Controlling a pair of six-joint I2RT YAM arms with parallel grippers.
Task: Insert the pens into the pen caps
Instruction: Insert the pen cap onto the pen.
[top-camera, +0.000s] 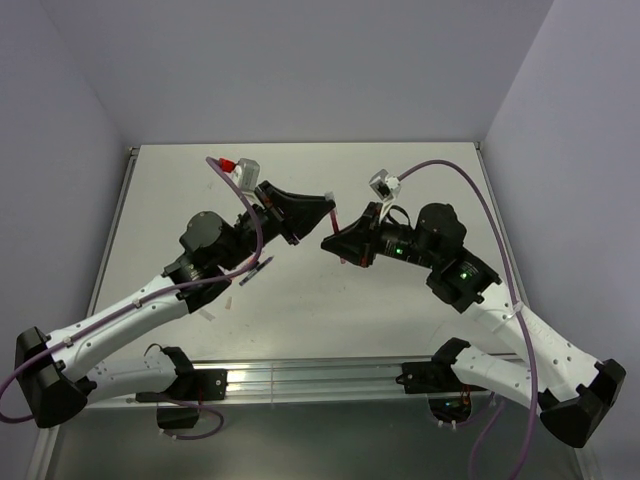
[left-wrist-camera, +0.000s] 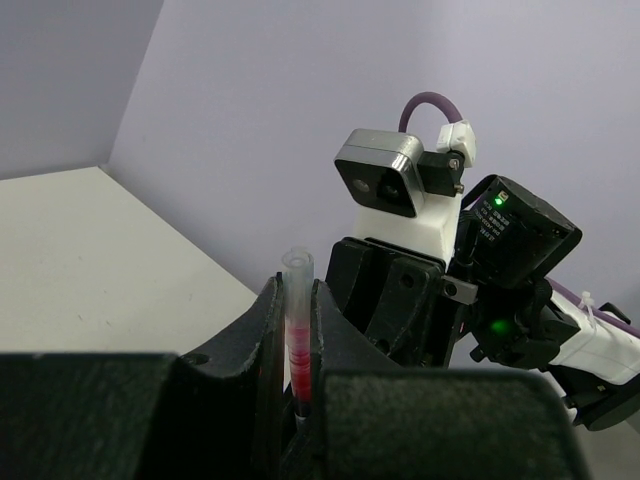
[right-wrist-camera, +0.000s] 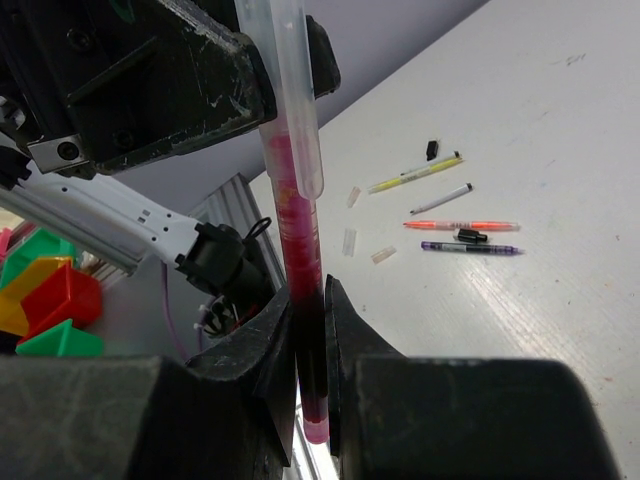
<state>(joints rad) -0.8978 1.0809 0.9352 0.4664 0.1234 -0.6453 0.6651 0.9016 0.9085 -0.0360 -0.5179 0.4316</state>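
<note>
The two arms meet in mid-air above the middle of the surface. Between them they hold one item. The right fingers are closed on the lower part of the red pen, which stands roughly upright in the right wrist view, its pinkish end poking out below the grip. The left fingers are clamped on the clear cap, a see-through tube. The pen's upper end sits inside this cap and red shows through its wall, while the cap's far end is clear. Whether the pen is pushed fully home cannot be told.

The other things lie together on the surface, well apart from the fingers:
- a yellow pen, with a black cap just beside its end
- a white-and-black pen
- an orange pen
- a dark purple pen, with a second black cap lying between it and the orange pen
- three loose whitish caps, near the pens on the side toward the arms, each with nothing in it

Beyond the surface edge are green, red and yellow plastic shapes; whether they are bins cannot be told.
</note>
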